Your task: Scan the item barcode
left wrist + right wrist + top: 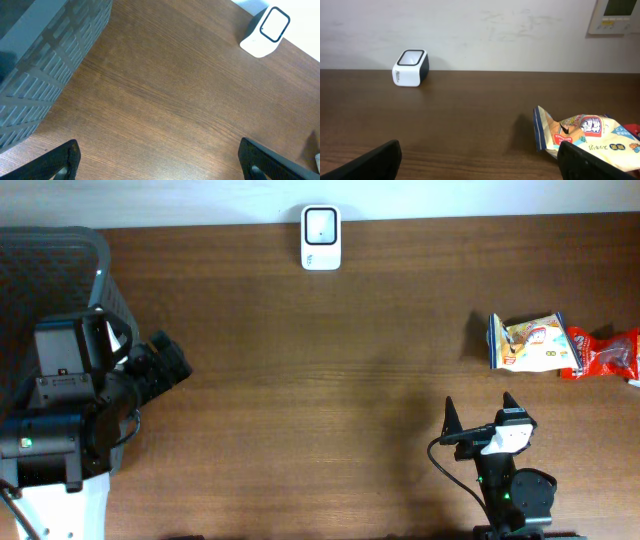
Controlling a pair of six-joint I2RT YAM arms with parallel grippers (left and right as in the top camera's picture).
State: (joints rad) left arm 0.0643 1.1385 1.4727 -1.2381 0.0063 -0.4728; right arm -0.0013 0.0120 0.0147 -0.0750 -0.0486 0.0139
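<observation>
A white barcode scanner (321, 238) with a dark window stands at the table's far edge, also visible in the left wrist view (265, 31) and the right wrist view (410, 68). A yellow and blue snack bag (527, 342) lies at the right, and the right wrist view shows it at lower right (582, 134). My right gripper (482, 416) is open near the front edge, about a hand's width short of the bag, nothing between its fingers (479, 162). My left gripper (168, 366) is open at the left, over bare wood (160, 162).
A red packet (604, 353) lies just right of the snack bag. A grey slatted basket (60, 270) fills the far left corner, and its wall (47, 55) shows in the left wrist view. A pale wall with a control panel (619, 15) rises behind the table.
</observation>
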